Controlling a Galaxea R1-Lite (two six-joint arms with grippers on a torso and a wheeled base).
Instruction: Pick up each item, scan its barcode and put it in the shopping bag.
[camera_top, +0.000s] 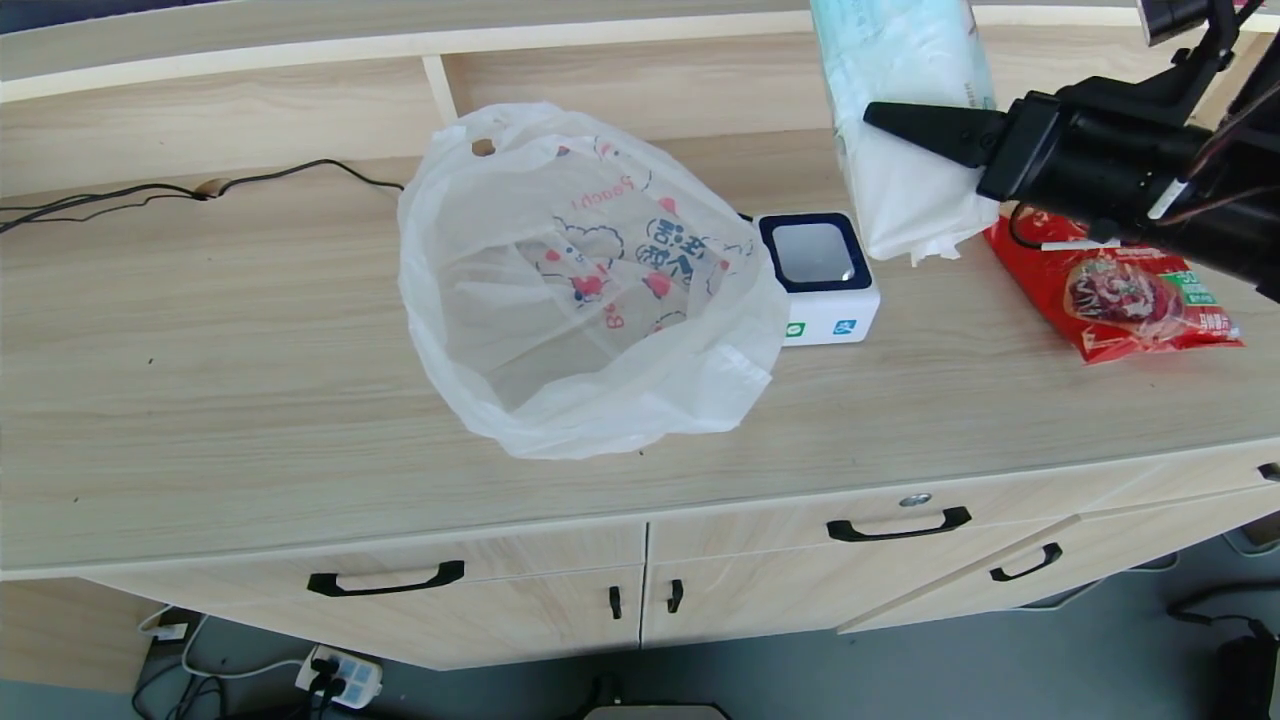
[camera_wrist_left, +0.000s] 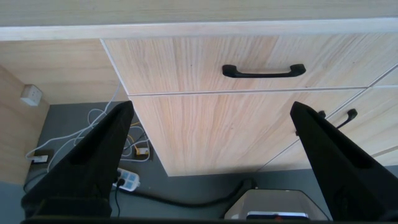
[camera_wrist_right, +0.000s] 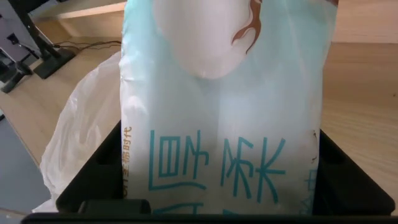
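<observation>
The right gripper (camera_top: 890, 120) is clamped across the middle of a pale blue-and-white soft plastic pack of tissues (camera_top: 900, 150), a black finger on each broad face. Its jaws are only as far apart as the pack is thick. The pack hangs upright by the back edge of the light wooden counter (camera_top: 200, 400), with its lower end just beside the far right corner of the white box scanner with a dark-framed glass window (camera_top: 815, 275). I judge it is held there to bring its barcode over that window, though I cannot tell which face carries the code, nor whether the lower end touches the counter. The white translucent plastic shopping bag (camera_top: 590, 290) sits in the middle of the counter, touching the scanner's left side. Its mouth gapes upward, which should make the drop easy, and the red and blue print is on the bag itself. A red foil snack packet (camera_top: 1120, 290) lies flat towards the counter's right edge, apparently waiting its turn. The left gripper (camera_wrist_left: 211, 106) hangs below the counter's front edge, facing the drawer fronts – spread wide with nothing between its fingers, I take it parked clear of the work.
</observation>
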